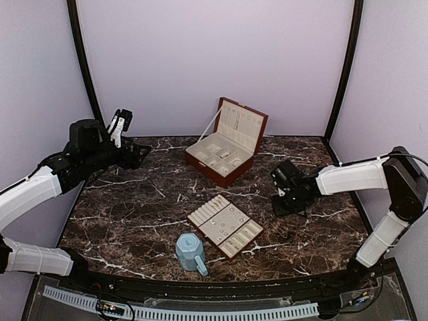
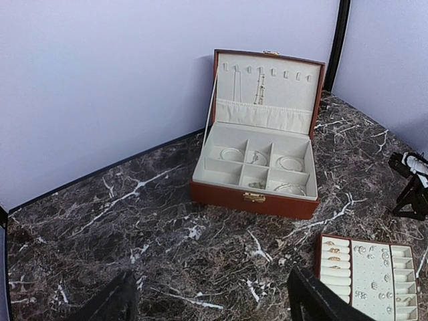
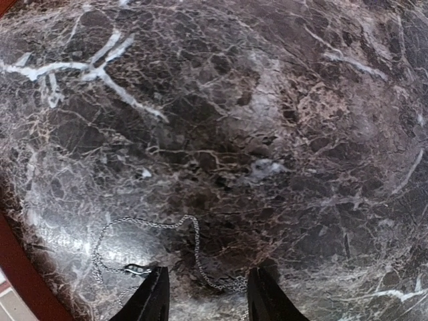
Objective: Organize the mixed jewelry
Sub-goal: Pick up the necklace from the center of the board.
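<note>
Right gripper low over the counter, right of centre, jaws parted. A thin silver chain lies loose on the stone, its near end passing between the fingertips, and no grip is evident. Left gripper high at the left rear, jaws wide apart with nothing between them.

Lilac walls enclose the cell, with black posts at the rear corners. The counter is dark brown marble with white veins.

- **Box:** brown, lid up, rear centre. Hoops lie in its cream compartments and necklaces hang inside the lid.
- **Tray:** near centre. Rings sit in the end slots and studs on the middle panel.
- **Mug:** light blue, just beside the tray's near edge.
</note>
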{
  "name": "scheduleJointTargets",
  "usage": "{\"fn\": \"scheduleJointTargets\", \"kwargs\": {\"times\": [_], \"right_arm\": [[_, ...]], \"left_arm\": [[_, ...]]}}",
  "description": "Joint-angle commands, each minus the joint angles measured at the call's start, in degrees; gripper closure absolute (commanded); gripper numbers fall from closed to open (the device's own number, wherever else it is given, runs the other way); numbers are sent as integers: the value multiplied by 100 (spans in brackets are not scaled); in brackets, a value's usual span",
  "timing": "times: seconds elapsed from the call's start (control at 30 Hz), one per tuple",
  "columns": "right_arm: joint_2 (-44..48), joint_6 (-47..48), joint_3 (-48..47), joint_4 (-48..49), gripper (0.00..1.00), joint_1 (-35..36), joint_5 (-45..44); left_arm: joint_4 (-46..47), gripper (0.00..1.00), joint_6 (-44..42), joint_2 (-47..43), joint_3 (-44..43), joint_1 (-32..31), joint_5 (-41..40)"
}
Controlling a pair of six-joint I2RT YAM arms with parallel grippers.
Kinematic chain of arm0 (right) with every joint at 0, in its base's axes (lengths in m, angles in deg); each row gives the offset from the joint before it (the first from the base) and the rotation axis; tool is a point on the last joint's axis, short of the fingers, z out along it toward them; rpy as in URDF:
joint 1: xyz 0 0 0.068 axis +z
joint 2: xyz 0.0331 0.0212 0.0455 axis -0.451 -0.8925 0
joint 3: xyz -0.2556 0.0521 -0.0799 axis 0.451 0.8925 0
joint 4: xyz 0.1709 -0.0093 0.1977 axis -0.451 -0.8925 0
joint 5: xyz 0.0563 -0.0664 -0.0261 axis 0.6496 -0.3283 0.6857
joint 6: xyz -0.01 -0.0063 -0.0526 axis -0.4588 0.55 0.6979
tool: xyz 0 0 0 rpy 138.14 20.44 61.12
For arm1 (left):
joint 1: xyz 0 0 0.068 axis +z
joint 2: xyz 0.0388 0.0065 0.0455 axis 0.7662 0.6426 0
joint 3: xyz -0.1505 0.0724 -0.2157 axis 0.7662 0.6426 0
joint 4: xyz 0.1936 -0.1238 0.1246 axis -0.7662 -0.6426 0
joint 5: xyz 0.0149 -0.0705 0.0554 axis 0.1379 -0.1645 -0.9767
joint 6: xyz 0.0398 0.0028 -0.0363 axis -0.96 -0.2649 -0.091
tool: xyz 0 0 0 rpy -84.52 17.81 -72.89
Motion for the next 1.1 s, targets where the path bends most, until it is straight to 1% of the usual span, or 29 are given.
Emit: {"fn": "scheduleJointTargets", "kwargs": {"times": [0.0, 0.1, 0.2, 0.53, 0.83, 1.0, 1.07], "right_arm": [[132, 190, 1, 354, 61, -22, 538], [118, 188, 81, 519, 63, -18, 812], [48, 181, 139, 540, 67, -22, 822], [-94, 290, 214, 629, 74, -5, 898], [-189, 409, 225, 519, 77, 178, 634], [-391, 530, 172, 622, 78, 349, 601], [-505, 536, 112, 581, 81, 428, 446]], "left_arm": [[77, 20, -24, -4, 83, 26, 83], [77, 20, -15, -10, 83, 26, 96], [77, 20, -11, -12, 74, 26, 119], [77, 20, 27, -36, 74, 26, 180], [77, 20, 22, -64, 74, 26, 189], [76, 20, 35, -78, 76, 26, 199], [77, 20, 22, -87, 82, 26, 194]]}}
